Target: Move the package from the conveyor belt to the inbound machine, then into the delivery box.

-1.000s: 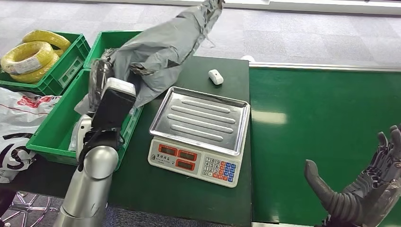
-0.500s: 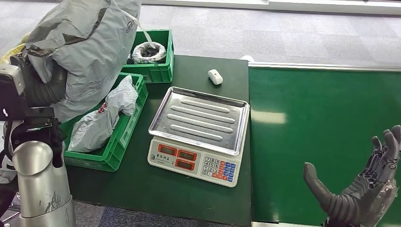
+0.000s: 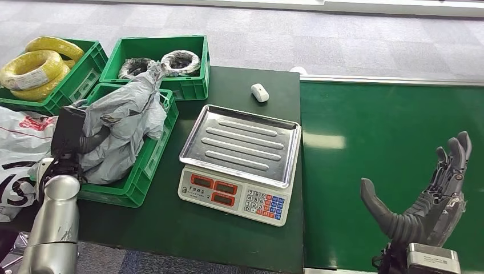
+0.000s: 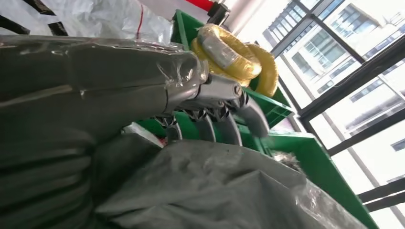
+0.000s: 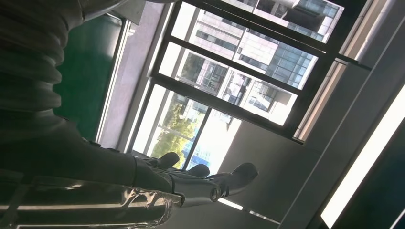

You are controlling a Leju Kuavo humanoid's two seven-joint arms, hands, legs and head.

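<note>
The grey plastic package lies crumpled in the near green crate, left of the scale. My left hand reaches into that crate and opens to let go of the package. In the left wrist view the hand's fingers open beside the grey package. My right hand hovers open over the green conveyor belt at the near right, fingers spread, holding nothing. The right wrist view shows the right hand empty against windows.
A scale with a steel tray and keypad stands mid-table. A small white device lies behind it. A far crate holds wire coils, and another crate holds yellow coils. A white bag lies at the left.
My left arm has swung the package from high in the air down into the near green crate. The right hand has shifted slightly over the belt.
</note>
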